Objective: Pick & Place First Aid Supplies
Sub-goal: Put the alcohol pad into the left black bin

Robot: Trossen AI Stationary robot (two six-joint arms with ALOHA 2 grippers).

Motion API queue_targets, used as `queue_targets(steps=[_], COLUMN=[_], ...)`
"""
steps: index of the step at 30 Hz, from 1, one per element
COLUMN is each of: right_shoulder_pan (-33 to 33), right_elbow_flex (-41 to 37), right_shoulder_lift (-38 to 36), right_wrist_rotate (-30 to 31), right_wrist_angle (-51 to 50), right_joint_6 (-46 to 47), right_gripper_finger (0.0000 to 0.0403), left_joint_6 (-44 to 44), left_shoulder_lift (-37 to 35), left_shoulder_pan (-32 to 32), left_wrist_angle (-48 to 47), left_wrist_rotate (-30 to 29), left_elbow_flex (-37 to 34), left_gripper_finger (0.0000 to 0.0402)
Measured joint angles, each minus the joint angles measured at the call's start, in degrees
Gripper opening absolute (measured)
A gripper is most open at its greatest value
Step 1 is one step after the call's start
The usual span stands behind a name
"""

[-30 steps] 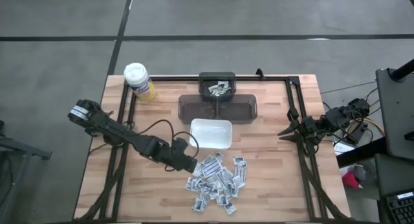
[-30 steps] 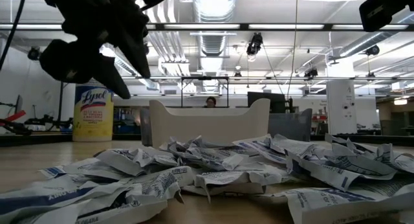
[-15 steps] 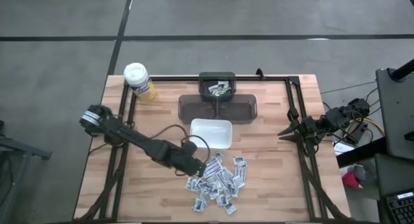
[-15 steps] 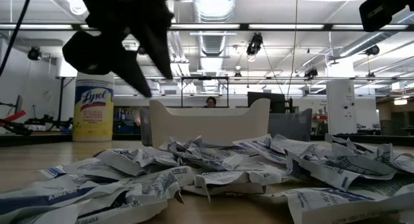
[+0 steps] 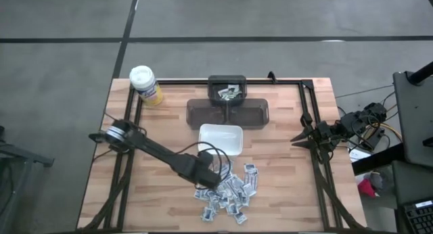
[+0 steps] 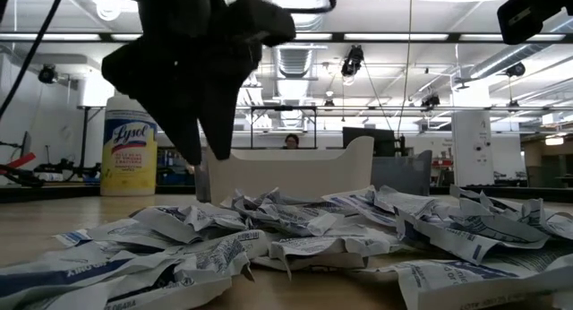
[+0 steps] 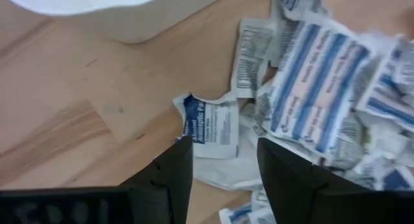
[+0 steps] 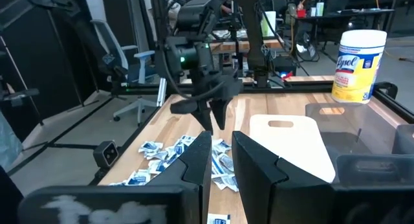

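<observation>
As the left gripper [image 7: 220, 162] hangs low over the far-left edge of the packet heap, its two dark fingers [image 7: 171, 175] stand apart with nothing between them, framing a single blue-and-white packet [image 7: 210, 128] that lies on the wood just ahead. That packet overlaps its neighbours, and a wider blue-striped one [image 7: 317, 88] lies just beside it.

The first aid supplies [image 5: 229, 190] form a loose, crumpled pile on the wooden table [image 5: 284, 200], just in front of the white dish [image 5: 220, 138], which sits near the pile but apart from it. Beyond the dish stands a dark tray [image 5: 228, 112], and behind that a small dark bin [image 5: 227, 90] with a few packets already inside. A yellow canister [image 5: 145, 84] stands at the far left corner.

The right gripper [image 5: 302, 137] waits at the table's right edge, well apart from the pile, its fingers close together and empty.

The risk, as I judge it: the packets are thin, flat and overlapping, so a closing pinch could catch two at once, or slide over the target and only push it. Descending too far could scrape fingertips on the wood and scatter the heap.
</observation>
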Motion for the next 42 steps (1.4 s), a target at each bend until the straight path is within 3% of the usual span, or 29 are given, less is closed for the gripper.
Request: queue_targets(steps=[15,29,42], right_shoulder_pan=[0.0,0.0,0.0], right_elbow_flex=[0.0,0.0,0.0], right_shoulder_lift=[0.0,0.0,0.0], right_wrist_rotate=[0.0,0.0,0.0], right_wrist_angle=[0.0,0.0,0.0], right_joint_6=[0.2,0.1,0.1], right_gripper_finger=[0.0059,0.0059,0.0059], left_joint_6=[-4.2,-4.5,-4.5], left_shoulder_lift=[1.0,0.9,1.1], left_shoulder_pan=[1.4,1.6,2.6], left_wrist_angle=[0.2,6.1,5.1], left_wrist_rotate=[-0.1,0.5,0.9], left_elbow_flex=[-4.7,-4.8,-5.7], left_gripper_finger=[0.0165,0.0165,0.0165])
